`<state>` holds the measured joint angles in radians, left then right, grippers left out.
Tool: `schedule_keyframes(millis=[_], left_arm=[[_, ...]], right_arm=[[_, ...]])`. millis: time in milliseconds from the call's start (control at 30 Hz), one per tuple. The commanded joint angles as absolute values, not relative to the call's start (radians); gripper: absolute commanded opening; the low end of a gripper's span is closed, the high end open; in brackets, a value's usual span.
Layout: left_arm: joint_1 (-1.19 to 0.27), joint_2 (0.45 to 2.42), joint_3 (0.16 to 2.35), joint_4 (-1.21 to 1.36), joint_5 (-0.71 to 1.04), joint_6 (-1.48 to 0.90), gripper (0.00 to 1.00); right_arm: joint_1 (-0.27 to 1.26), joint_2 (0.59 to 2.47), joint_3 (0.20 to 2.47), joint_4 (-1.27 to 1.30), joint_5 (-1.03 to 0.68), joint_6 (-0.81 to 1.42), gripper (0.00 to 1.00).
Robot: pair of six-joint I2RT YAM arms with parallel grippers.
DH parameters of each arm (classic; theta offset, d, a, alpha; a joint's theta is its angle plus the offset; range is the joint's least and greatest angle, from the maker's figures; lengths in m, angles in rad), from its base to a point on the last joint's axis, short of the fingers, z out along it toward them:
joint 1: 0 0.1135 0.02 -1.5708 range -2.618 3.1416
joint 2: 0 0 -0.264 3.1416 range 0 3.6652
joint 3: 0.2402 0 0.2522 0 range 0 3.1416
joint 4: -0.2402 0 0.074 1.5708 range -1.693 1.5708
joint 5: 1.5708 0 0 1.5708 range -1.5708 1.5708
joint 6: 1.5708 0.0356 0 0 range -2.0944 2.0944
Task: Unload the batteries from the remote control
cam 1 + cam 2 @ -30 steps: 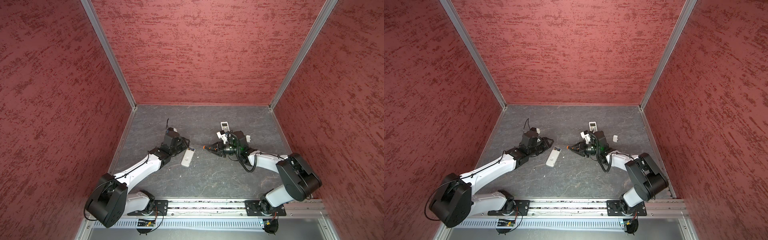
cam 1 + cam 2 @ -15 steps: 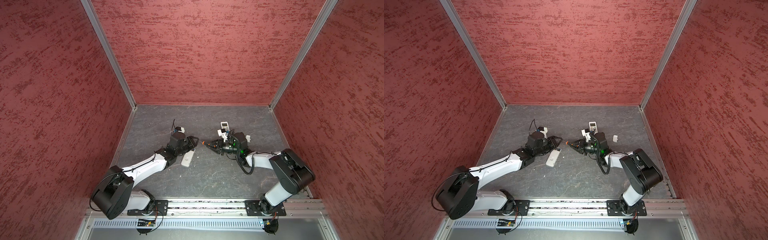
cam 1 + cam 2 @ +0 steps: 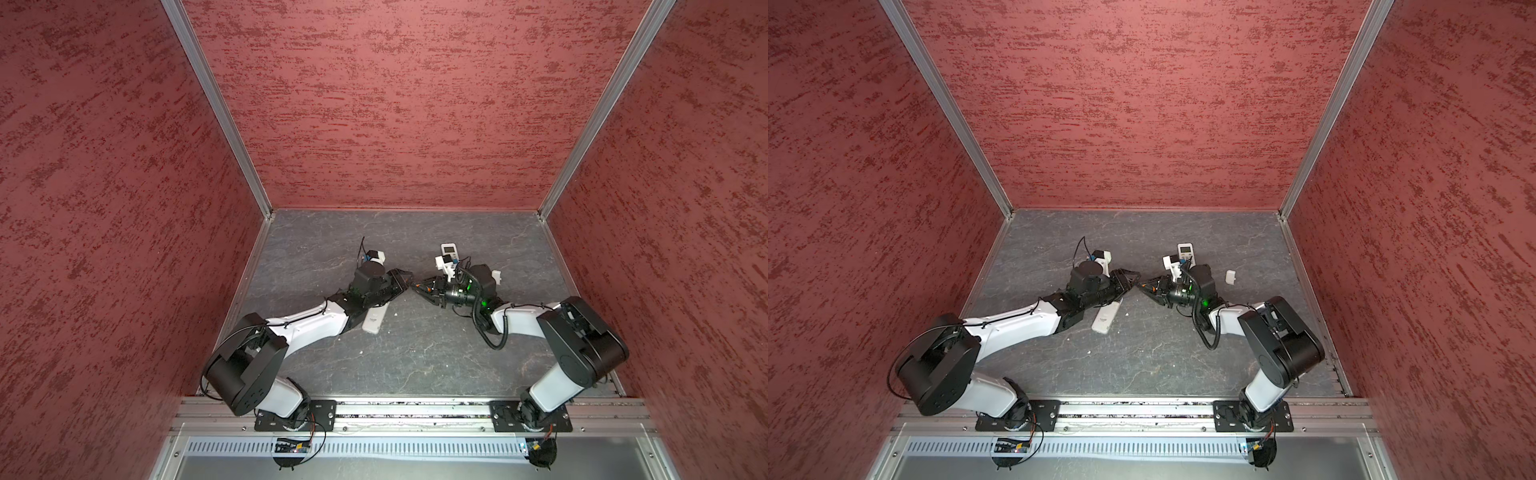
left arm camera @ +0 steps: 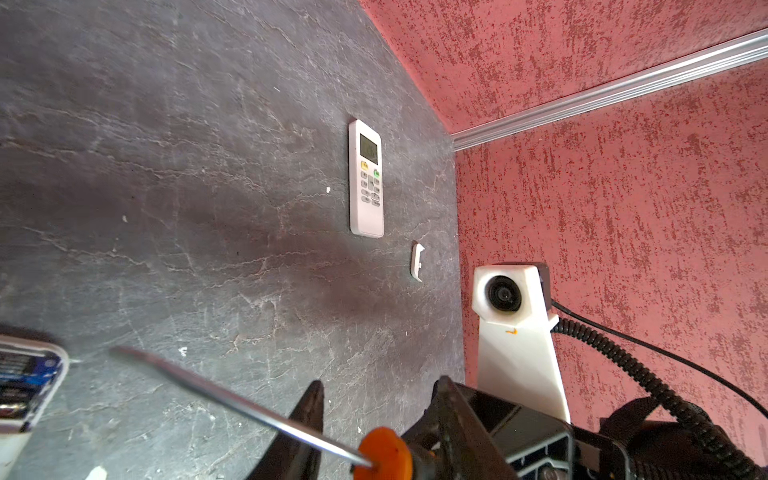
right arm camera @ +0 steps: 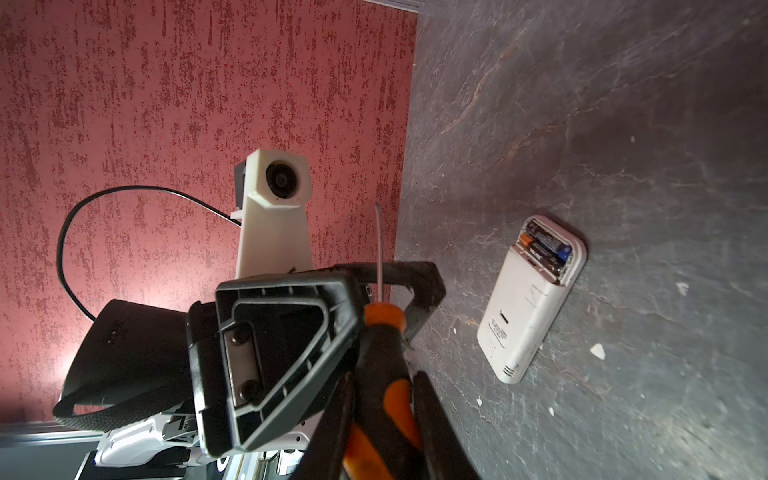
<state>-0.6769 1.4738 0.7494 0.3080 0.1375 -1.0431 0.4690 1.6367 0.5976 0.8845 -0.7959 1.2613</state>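
Note:
A white remote control (image 5: 528, 316) (image 3: 1105, 319) lies face down with its compartment open and the dark batteries (image 5: 546, 249) inside; in both top views it lies partly under my left arm (image 3: 374, 320). My right gripper (image 5: 384, 378) (image 3: 430, 289) is shut on the orange-and-black handle of a screwdriver (image 4: 384, 453). The screwdriver's shaft points towards my left gripper (image 4: 380, 386) (image 3: 405, 277). That gripper is open, and the screwdriver's orange collar sits between its fingers (image 5: 282, 361). The batteries (image 4: 18, 370) also show at the edge of the left wrist view.
A second white remote (image 4: 365, 178) (image 3: 449, 249) lies face up near the back wall. A small white cover (image 4: 417, 262) (image 3: 1230, 277) lies beside it, close to the right wall. White crumbs dot the grey floor (image 3: 415, 353). Red walls close in three sides.
My left gripper has left the face-down remote and moved right until its fingers stand around the screwdriver's front end. My right gripper has shifted slightly towards the back with the screwdriver.

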Motion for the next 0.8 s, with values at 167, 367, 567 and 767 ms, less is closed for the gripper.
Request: schedule_keyframes(millis=[167, 367, 567, 767], left_arm=[[-0.689, 1.484, 0.767, 0.344, 0.139, -1.055, 0.32], [-0.684, 1.512, 0.772, 0.361, 0.149, -1.076, 0.06], [-0.676, 1.533, 0.777, 0.379, 0.16, -1.096, 0.0], [-0.656, 1.526, 0.778, 0.373, 0.155, -1.132, 0.0]], right_arm=[[0.463, 1.67, 0.648, 0.964, -0.758, 1.297, 0.0], [0.463, 1.679, 0.656, 0.962, -0.755, 1.297, 0.0], [0.464, 1.675, 0.656, 0.959, -0.742, 1.29, 0.0], [0.465, 1.636, 0.665, 0.867, -0.667, 1.205, 0.3]])
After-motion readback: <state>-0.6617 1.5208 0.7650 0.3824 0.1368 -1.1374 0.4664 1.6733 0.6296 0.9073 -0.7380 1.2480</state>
